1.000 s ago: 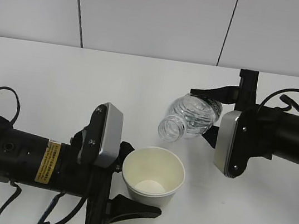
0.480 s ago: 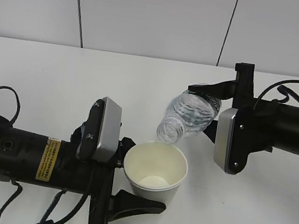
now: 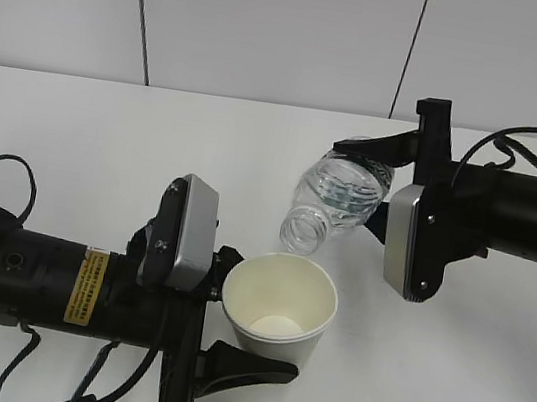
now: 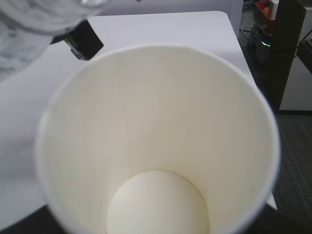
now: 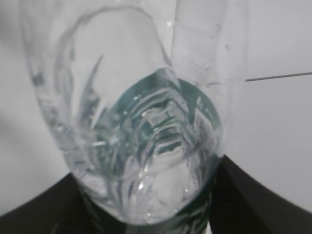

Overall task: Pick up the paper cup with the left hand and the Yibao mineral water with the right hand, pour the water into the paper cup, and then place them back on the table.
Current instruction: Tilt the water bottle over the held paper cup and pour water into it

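Exterior view: the left hand (image 3: 229, 332), with a yellow sticker too small to read, grips the paper cup (image 3: 278, 307) near the desk's (image 3: 77, 132) front edge. Right of it, the right hand (image 3: 383, 190) holds the Yibao mineral water (image 3: 334, 201), green-labelled, tilted mouth-down over the cup, now raised slightly higher than before. White desk, pale panelled wall.

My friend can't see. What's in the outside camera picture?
The right hand tips an uncapped water bottle, mouth down, just above the paper cup held by the left hand over a white table.
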Controlling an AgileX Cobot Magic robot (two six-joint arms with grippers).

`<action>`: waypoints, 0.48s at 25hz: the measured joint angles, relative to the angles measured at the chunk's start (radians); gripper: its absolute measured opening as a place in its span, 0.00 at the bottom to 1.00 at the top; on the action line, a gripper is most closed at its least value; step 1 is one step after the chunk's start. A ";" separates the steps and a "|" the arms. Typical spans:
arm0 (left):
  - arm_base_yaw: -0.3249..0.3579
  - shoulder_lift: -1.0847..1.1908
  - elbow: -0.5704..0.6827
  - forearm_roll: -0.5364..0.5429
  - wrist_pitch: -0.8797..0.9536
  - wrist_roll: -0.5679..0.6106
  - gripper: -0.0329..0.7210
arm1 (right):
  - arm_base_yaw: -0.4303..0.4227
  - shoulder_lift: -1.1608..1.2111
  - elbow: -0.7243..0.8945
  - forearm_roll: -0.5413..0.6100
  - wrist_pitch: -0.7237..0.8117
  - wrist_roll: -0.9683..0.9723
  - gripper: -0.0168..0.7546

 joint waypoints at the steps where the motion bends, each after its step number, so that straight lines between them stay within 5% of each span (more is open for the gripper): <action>1: 0.000 0.000 0.000 0.000 0.000 0.000 0.62 | 0.000 0.000 0.000 -0.002 0.000 0.000 0.56; 12: 0.000 0.000 0.000 -0.013 0.030 0.000 0.62 | 0.000 0.000 0.000 0.034 0.002 -0.034 0.56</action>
